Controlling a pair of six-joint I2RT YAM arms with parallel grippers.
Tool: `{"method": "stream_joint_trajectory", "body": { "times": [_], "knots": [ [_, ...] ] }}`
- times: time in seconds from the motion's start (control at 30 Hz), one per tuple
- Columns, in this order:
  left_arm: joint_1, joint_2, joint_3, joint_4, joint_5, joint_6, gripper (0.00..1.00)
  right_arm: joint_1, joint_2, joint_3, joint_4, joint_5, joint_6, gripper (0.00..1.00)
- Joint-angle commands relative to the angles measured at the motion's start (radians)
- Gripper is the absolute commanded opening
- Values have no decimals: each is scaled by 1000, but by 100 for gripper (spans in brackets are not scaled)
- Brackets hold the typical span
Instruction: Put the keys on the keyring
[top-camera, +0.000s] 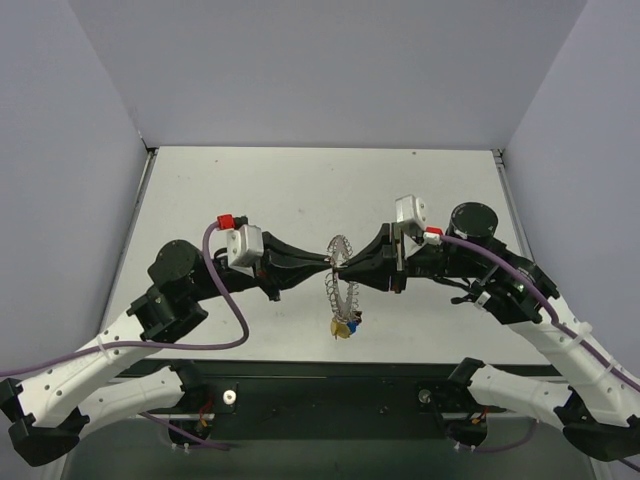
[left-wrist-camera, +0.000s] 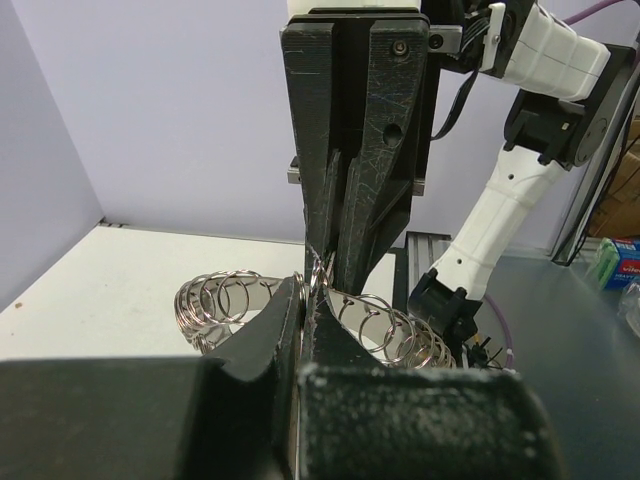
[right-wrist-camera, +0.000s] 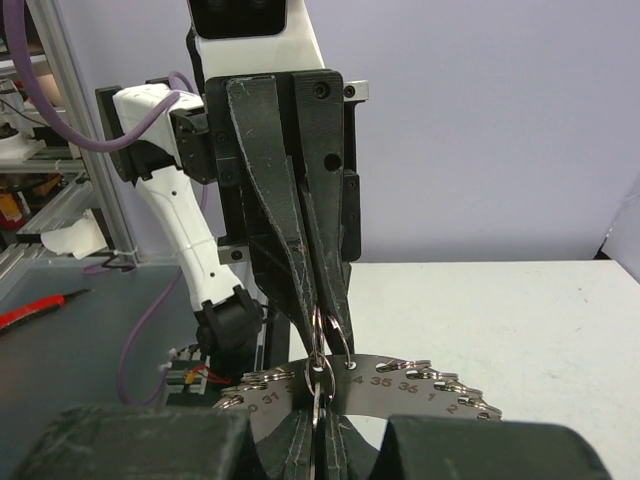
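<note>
The keyring (top-camera: 341, 285) is a silvery coil-textured ring, held upright in the air between my two grippers. Keys (top-camera: 346, 324) with yellow and blue heads hang from its lowest part. My left gripper (top-camera: 329, 264) and right gripper (top-camera: 340, 266) meet tip to tip at its upper edge, both shut. In the left wrist view my left gripper (left-wrist-camera: 306, 292) pinches the keyring (left-wrist-camera: 228, 297) at the rim. In the right wrist view my right gripper (right-wrist-camera: 320, 405) is shut on a small split ring (right-wrist-camera: 322, 366) and a thin metal piece at the numbered keyring (right-wrist-camera: 405, 388).
The white table (top-camera: 300, 190) lies below the held ring, with grey walls on three sides. The dark front rail (top-camera: 330, 385) with the arm bases runs along the near edge. No loose keys show on the table.
</note>
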Motion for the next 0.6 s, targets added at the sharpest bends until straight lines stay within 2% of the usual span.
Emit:
{"method": "stream_joint_trajectory", "body": {
  "times": [0.0,0.1,0.13,0.2,0.23,0.33,0.47,0.57],
  "knots": [
    [4,-45,44,263,13,-16,0,-4,44,22,-92,-65,-40,0],
    [4,-55,48,251,10,-11,0,-9,51,39,-135,-67,-58,0],
    [6,-56,48,250,7,-11,0,-12,45,39,-142,-65,-61,16],
    [7,-53,50,234,10,-10,0,-18,27,37,-141,-61,-66,34],
    [7,-53,50,231,11,-10,0,-19,6,36,-139,-61,-71,46],
    [9,-49,48,216,22,-10,0,-29,-44,44,-118,-59,-74,60],
    [9,-35,61,168,48,-2,0,-33,-87,62,-81,-50,-63,61],
    [9,-29,65,135,66,9,0,-33,-105,70,-31,-49,-35,56]
  ]
}}
